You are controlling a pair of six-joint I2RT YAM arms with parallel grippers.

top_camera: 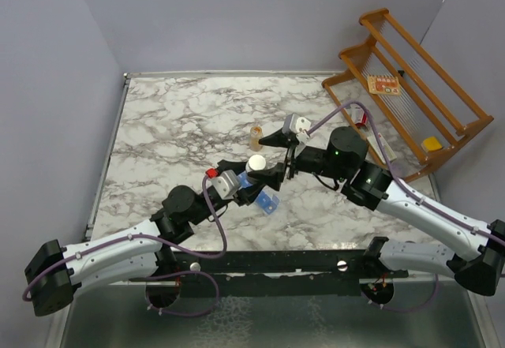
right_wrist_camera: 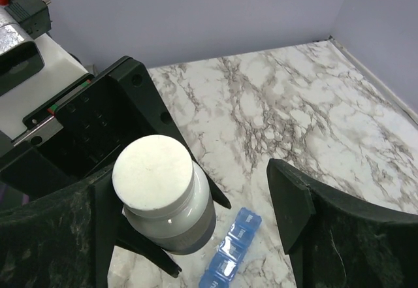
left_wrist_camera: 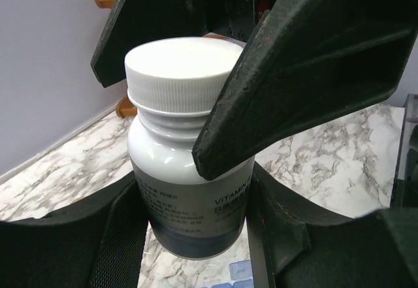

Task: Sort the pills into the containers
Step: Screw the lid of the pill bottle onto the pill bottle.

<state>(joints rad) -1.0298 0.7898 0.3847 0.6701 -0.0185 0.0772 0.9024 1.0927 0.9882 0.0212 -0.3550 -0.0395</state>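
Containers: blue translucent strip lying flat on the marble table, near the middle of it, a bit toward the near edge. Long axis is diagonal in the top view, running from upper-left to lower-right. Only the lower-right end shows clearly there. The rest is under the grippers, with a bit of blue showing further up-left. The right wrist view shows four or so compartments in a row, end pointing up-right in that frame, the other end cut off at the bottom edge. Lids look down, can't be sure. The left wrist view shows only a sliver of blue at the bottom edge.

White-capped bottle is directly above/beside the strip, upright, cap up, grey-white body with a printed label. It seems to be off the table, but base contact isn't fully visible.

Left gripper: clamped on the bottle body, one finger each side, low on the label.

Right gripper: jaws spread, straddling the cap from the opposite side. One finger is right against or just beside the cap; the other is well apart from it, with bare marble between. It grips nothing.

Amber bottle stands on the table just beyond the grippers, apart from the strip. Wooden rack is at the far right corner, leaning against the wall, well apart from everything else. It holds a small card and a yellow item.
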